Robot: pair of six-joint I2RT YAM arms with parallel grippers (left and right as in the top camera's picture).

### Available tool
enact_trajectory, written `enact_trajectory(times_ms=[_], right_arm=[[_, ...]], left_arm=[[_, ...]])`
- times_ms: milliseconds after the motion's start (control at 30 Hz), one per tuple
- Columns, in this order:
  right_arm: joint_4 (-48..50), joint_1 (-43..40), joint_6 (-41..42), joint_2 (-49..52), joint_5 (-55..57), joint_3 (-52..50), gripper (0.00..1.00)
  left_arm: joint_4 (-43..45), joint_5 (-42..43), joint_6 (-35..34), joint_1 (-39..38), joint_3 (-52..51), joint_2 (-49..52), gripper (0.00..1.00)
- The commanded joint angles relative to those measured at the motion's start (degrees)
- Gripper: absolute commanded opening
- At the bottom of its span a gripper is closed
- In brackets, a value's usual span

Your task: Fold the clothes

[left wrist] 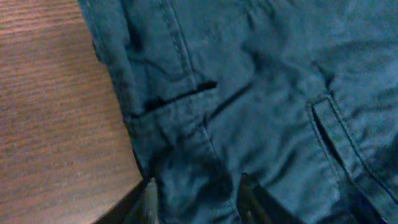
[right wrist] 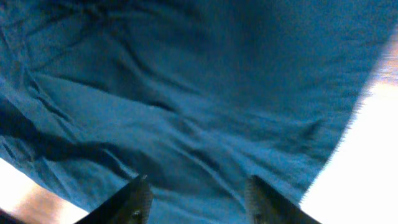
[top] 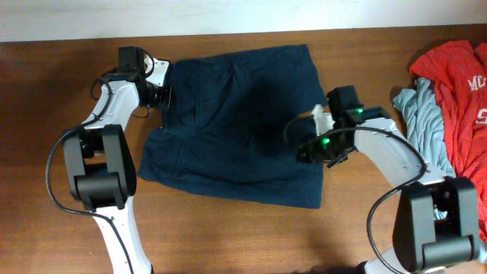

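Dark navy shorts (top: 236, 122) lie spread nearly flat at the middle of the surface (top: 228, 236), lightly wrinkled, with slit pockets and stitched seams showing near their left edge. A crumpled red shirt (top: 456, 84) with white lettering lies at the right edge, overlapping a rumpled grey-blue garment (top: 422, 114).

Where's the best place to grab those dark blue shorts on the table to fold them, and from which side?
Probably the left edge near the far corner, coming in from the left. The dark blue shorts lie flat and spread on the table, so only an outer edge lets jaws slip under one layer. The left gripper sits at that edge.
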Motion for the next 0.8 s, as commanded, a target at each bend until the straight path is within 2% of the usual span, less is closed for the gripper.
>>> enact_trajectory(times_ms=[0, 67, 200, 333, 533, 767], right_arm=[[0.76, 2.56, -0.66, 2.73, 1.73, -2.25, 0.35], [0.96, 3.04, -0.66, 4.5, 3.37, -2.84, 0.26], [1.33, 3.06, -0.66, 8.46, 4.13, -2.95, 0.11], [0.76, 3.06, 0.68, 11.65, 5.57, -3.02, 0.08], [-6.25, 3.06, 7.1, 12.52, 20.61, -3.02, 0.04], [-12.35, 3.08, 11.61, 12.5, 29.4, -3.02, 0.04]], left_arm=[[2.14, 0.9, 0.46, -0.04, 0.26, 1.09, 0.29], [3.23, -0.42, -0.74, -0.04, 0.26, 1.42, 0.15], [4.9, -5.14, -5.77, -0.02, 0.26, 1.92, 0.05], [6.27, -8.07, -7.56, 0.15, 0.26, 2.01, 0.0], [7.48, -12.37, -10.99, 0.63, 0.26, 2.01, 0.0], [9.44, -16.81, -16.68, 2.54, 1.11, 1.99, 0.01]])
